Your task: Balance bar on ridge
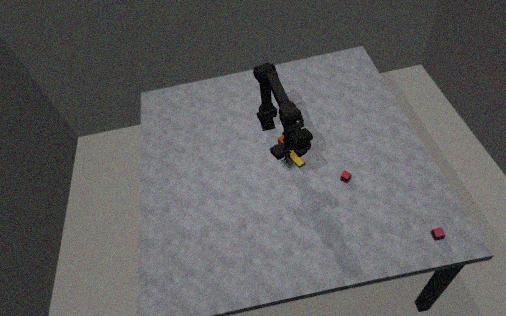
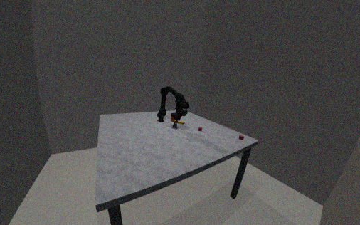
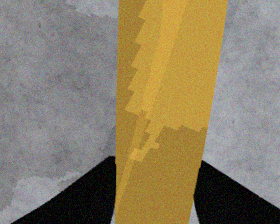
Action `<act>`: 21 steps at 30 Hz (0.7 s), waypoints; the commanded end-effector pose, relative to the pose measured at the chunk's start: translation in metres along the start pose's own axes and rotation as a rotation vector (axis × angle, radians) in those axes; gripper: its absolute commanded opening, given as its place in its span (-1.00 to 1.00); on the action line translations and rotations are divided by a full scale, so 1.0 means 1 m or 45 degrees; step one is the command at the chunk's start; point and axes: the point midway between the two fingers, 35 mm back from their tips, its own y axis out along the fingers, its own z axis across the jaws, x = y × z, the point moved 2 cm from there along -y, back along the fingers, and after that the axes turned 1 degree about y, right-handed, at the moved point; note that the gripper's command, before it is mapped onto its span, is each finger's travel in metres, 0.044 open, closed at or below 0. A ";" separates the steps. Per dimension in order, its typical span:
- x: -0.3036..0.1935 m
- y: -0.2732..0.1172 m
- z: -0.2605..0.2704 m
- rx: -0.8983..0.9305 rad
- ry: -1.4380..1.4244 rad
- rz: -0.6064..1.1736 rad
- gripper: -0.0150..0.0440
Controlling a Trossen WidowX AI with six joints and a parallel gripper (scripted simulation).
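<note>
The yellow bar (image 1: pixel 297 159) (image 2: pixel 180 122) (image 3: pixel 166 100) is held between the fingers of my gripper (image 3: pixel 155 167), which is shut on it. In the wrist view the bar runs up from between the two black fingers. An orange block (image 1: pixel 281 140) (image 2: pixel 173 117) shows at the bar's other end, partly hidden by the arm. The small grey ridge (image 2: pixel 174 125) (image 1: pixel 287 161) stands on the table just below the bar. In the exterior view the bar looks about level and above the table. Whether it touches the ridge's top cannot be told.
Two small red cubes lie on the table (image 1: pixel 198 215) (image 2: pixel 134 153): a nearer one (image 1: pixel 346 176) (image 2: pixel 200 129) to the right of the bar, and another (image 1: pixel 438 233) (image 2: pixel 241 137) close to the table's right corner. The arm's base stands behind the ridge.
</note>
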 end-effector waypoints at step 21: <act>0.000 0.002 0.000 -0.002 0.003 -0.002 -0.49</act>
